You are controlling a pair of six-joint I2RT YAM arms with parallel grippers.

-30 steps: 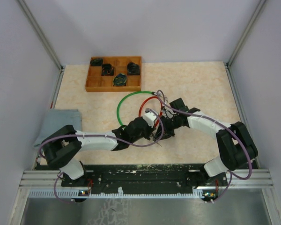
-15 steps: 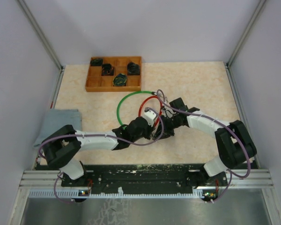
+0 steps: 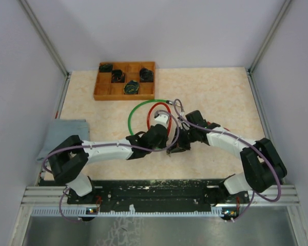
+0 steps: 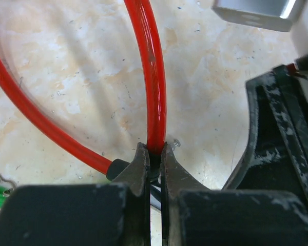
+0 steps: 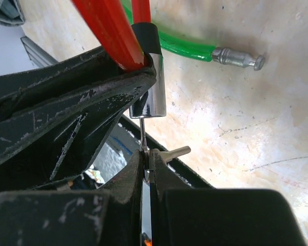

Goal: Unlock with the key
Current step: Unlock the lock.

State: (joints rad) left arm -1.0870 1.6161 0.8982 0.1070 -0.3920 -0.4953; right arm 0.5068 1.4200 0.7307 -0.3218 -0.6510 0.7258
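Observation:
A red cable lock (image 3: 150,114) is held looped above the table beside a green cable (image 3: 133,114). My left gripper (image 3: 161,132) is shut on the red cable (image 4: 153,77) just above its black collar; the gripper shows in the left wrist view (image 4: 154,152). The silver lock cylinder (image 5: 154,100) hangs at the cable's end. A thin key (image 5: 145,134) runs from the cylinder's bottom into my right gripper (image 5: 147,155), which is shut on the key's head. A second key (image 5: 177,151) sticks out beside the fingers. The two grippers (image 3: 177,145) sit close together.
The green cable (image 5: 187,47) ends in a loose metal pin (image 5: 239,58) on the table. A wooden compartment tray (image 3: 99,95) with several dark objects stands at the back left. A grey cloth (image 3: 66,133) lies at the left edge. Purple arm cables (image 3: 177,110) loop over the grippers.
Both grippers stayed almost in place with the red cable and key; the red loop shifted left and back. Both grips look unchanged.

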